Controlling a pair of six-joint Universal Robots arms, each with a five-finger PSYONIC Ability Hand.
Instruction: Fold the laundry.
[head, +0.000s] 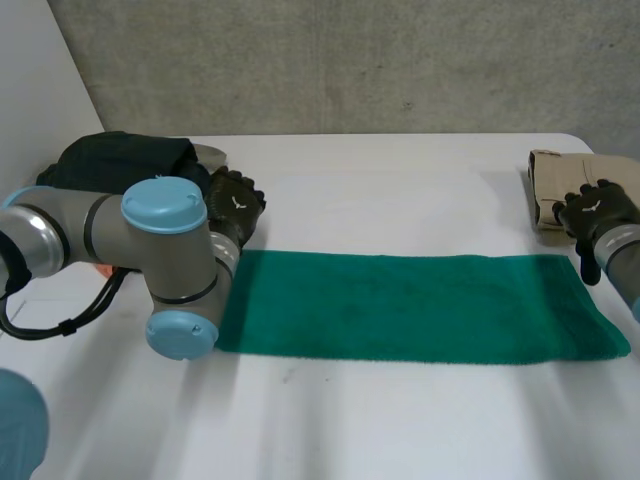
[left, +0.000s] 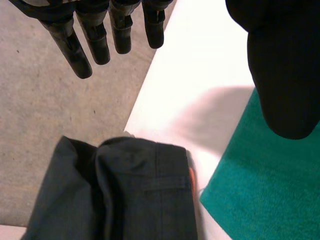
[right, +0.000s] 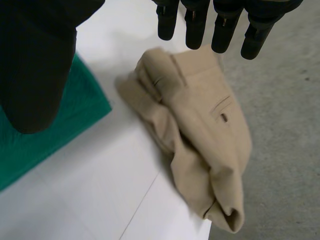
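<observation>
Across the middle of the table the green towel lies flat as a long strip, likely laid out for folding. Left hand hovers by its far left corner, right hand by its far right corner. Both have straight fingers and hold nothing, probably poised to pinch the corners.

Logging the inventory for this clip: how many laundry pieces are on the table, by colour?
Green towel: 1
Dark garment: 1
Beige trousers: 1
Grey-beige piece, mostly hidden: 1
Orange piece, mostly hidden: 1
Total: at least 5
</observation>
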